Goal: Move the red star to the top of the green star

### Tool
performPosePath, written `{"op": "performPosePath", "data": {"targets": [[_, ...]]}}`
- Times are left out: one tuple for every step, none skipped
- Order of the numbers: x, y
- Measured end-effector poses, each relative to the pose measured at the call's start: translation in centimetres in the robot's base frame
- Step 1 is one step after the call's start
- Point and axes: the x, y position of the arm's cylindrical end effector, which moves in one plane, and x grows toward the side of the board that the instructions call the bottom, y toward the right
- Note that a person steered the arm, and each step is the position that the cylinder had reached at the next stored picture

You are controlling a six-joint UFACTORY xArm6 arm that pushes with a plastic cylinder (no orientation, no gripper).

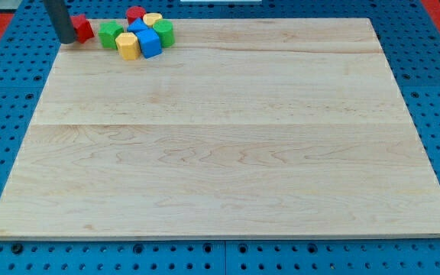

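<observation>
My tip [66,40] rests at the board's top left corner, touching the left side of a red block [83,29] that looks like the red star. Just to the right of it, a small gap away, sits a green block [111,33] with a star-like outline. It is the left end of a tight cluster. Part of the red block is hidden behind the rod.
The cluster also holds a second red block [135,14], a yellow block [153,19], a yellow hexagon [127,46], two blue blocks [150,43] [137,27] and a second green block [163,32]. The wooden board [228,153] lies on a blue pegboard; its top edge runs close behind the blocks.
</observation>
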Motion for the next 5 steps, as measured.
{"op": "performPosePath", "data": {"targets": [[0.1, -2.4], [-1.0, -1.3], [-2.7, 1.4], [-2.9, -0.4], [-3.9, -1.2]]}}
